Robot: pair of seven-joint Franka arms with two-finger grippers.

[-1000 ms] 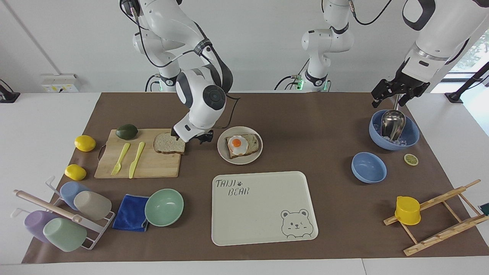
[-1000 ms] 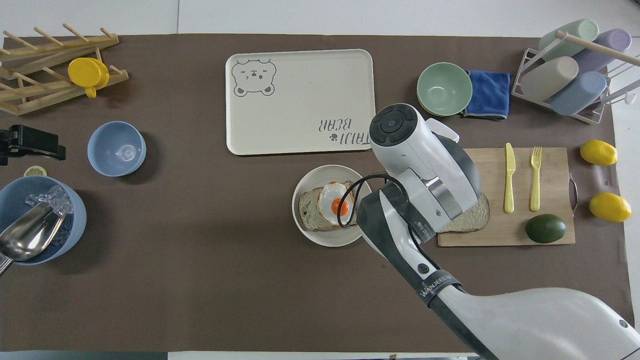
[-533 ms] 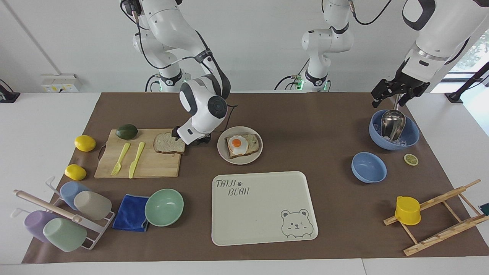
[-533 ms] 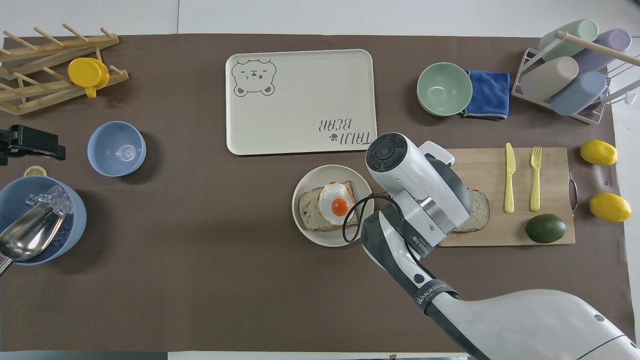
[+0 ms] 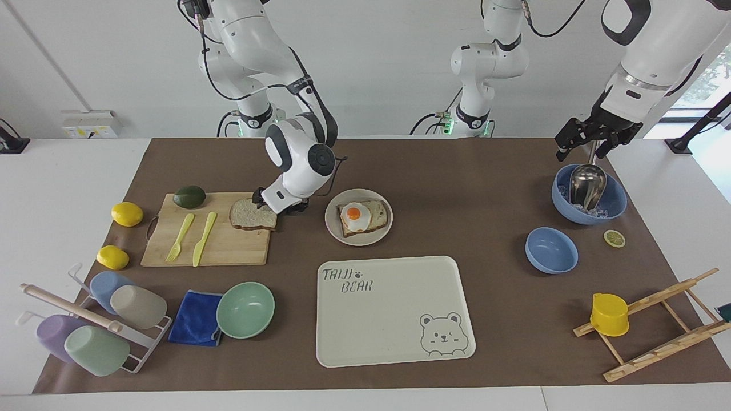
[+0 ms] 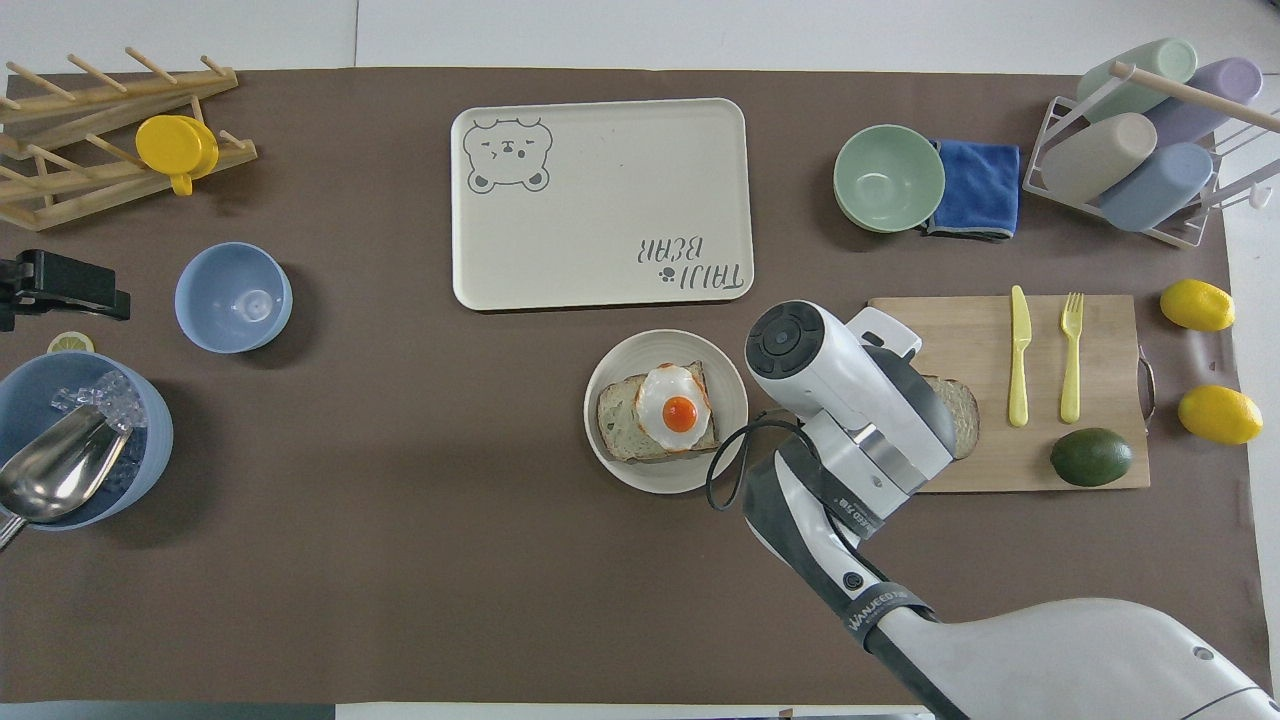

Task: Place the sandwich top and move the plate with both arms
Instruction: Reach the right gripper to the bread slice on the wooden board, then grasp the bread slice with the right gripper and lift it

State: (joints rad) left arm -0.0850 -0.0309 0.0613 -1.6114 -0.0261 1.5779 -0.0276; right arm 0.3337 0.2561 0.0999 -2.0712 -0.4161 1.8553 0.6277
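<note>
The sandwich top (image 5: 248,216) lies flat on the wooden cutting board (image 5: 228,251); in the overhead view (image 6: 964,410) my right arm covers most of it. My right gripper (image 5: 280,205) is low at the slice's edge toward the plate, fingers apart, one at the slice's corner. The plate (image 5: 334,228) sits on the brown mat beside the board and bears a bread slice with a fried egg (image 5: 355,216); it also shows in the overhead view (image 6: 612,462). My left gripper (image 5: 588,140) waits over a blue bowl (image 5: 614,206) holding a metal scoop.
The bear tray (image 5: 394,319) lies farther from the robots than the plate. A yellow fork, knife and an avocado (image 5: 189,196) are on the board. A mint bowl (image 5: 245,309), blue cloth, cup rack, two lemons, a small blue bowl (image 5: 551,250) and a wooden rack stand around.
My right gripper has come down and drawn in toward the bread's edge on the board. The slice, the plate and the left arm have not moved.
</note>
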